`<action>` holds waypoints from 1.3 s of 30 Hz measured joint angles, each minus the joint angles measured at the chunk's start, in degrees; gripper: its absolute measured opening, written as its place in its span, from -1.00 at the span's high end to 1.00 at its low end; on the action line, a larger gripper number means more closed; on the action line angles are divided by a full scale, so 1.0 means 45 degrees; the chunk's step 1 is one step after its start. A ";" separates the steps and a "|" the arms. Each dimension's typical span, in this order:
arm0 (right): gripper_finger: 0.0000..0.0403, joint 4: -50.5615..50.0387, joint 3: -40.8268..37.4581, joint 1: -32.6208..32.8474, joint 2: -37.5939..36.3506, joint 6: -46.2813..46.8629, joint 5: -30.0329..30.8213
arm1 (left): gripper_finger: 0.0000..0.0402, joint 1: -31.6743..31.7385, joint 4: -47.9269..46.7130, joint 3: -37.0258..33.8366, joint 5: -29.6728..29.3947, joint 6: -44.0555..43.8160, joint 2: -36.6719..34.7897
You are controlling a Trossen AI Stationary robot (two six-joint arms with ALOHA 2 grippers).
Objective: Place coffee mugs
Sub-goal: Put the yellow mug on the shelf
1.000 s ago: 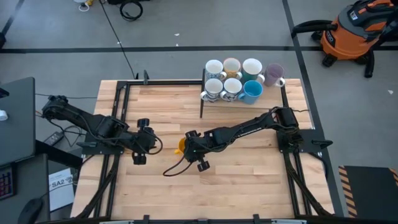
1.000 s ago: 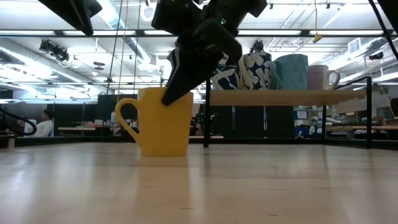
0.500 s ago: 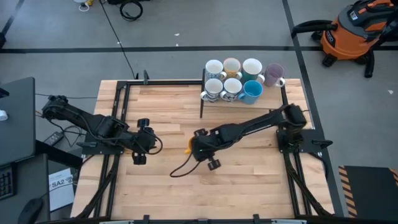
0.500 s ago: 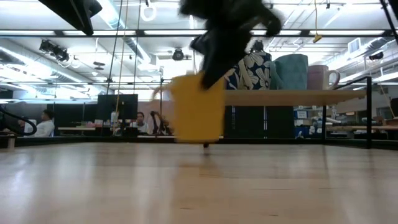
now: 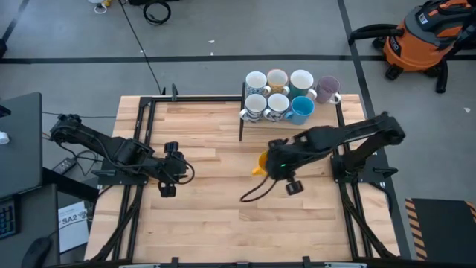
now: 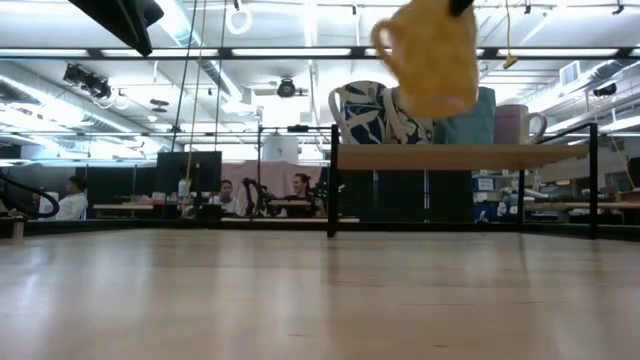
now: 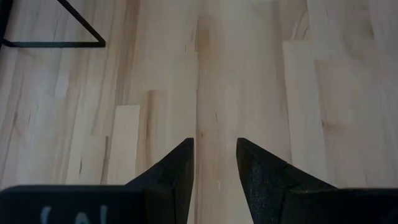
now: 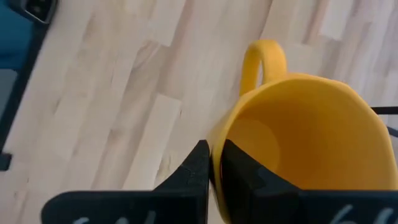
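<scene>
High view, left to right. Left arm lies folded over the worktop's left side; its tool waits well above the worktop, apart from every mug. In the left wrist view the fingers stand apart with only bare wood between them: open, holding nothing.

Right tool is right of centre, in front of the raised shelf. Its arm reaches in from the base at the right edge, elbow lifted, forearm angled down and leftward to the wrist. The tool is pinched shut on the yellow mug: in the right wrist view one finger is outside the wall and the other inside, at the rim, with the handle away from the grip. In the low view the mug hangs well clear of the worktop, above shelf level, tilted, handle to the picture's left.

Seven mugs already stand in two rows on the shelf at the back right: white and patterned ones, a blue one, a purple one at the right end.

Judgement: carry phase, placement not yet done. To do it well:
- level the mug before lowering; a rim pinch lets it swing
- pick a free spot clear of the blue and purple mugs; I cannot tell which spot is free
- descend straight, release only once the base is seated
</scene>
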 joint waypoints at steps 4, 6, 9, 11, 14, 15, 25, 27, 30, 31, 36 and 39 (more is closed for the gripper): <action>0.85 -0.0474 -0.0347 0.0057 -0.1183 0.0247 0.0043 | 0.36 -0.0003 0.0049 0.0000 0.0001 -0.0260 -0.0003; 0.85 -0.1006 -0.0703 0.0057 -0.1690 0.0698 0.0482 | 0.36 0.0000 0.0048 0.0000 0.0000 -0.0260 0.0001; 0.85 -0.2087 -0.1309 0.0047 -0.2464 0.1041 0.0880 | 0.36 -0.0001 0.0047 0.0000 0.0000 -0.0253 0.0001; 0.85 -0.2650 -0.1768 0.0047 -0.2974 0.1271 0.1216 | 0.36 -0.0005 0.0047 0.0000 0.0000 -0.0255 -0.0002; 0.84 -0.2791 -0.2526 0.0047 -0.3840 0.1294 0.1335 | 0.36 -0.0002 0.0047 0.0000 0.0000 -0.0255 -0.0002; 0.84 -0.2818 -0.2798 0.0047 -0.4130 0.1261 0.1335 | 0.36 -0.0001 0.0047 0.0000 0.0000 -0.0255 0.0000; 0.84 -0.4142 -0.3841 0.0013 -0.6749 0.1185 0.1995 | 0.36 0.0011 0.0047 0.0000 -0.0003 -0.0255 -0.0001; 0.84 -0.4710 -0.3841 -0.0043 -0.7126 0.1184 0.2249 | 0.36 0.0015 0.0043 0.0000 -0.0005 -0.0257 -0.0003; 0.84 -0.5250 -0.3841 -0.0171 -0.7651 0.1181 0.2677 | 0.36 0.0015 0.0042 0.0000 -0.0005 -0.0255 -0.0002; 0.83 -0.5270 -0.3841 -0.0230 -0.7835 0.1135 0.2830 | 0.36 0.0015 0.0047 0.0000 -0.0005 -0.0255 -0.0003; 0.81 -0.5240 -0.3836 -0.0543 -0.8652 -0.0071 0.3800 | 0.36 0.0015 0.0051 0.0000 -0.0005 -0.0255 -0.0003; 0.81 -0.5209 -0.3836 -0.0871 -0.8973 -0.0382 0.4275 | 0.36 0.0015 0.0140 0.0000 -0.0005 -0.0255 -0.0003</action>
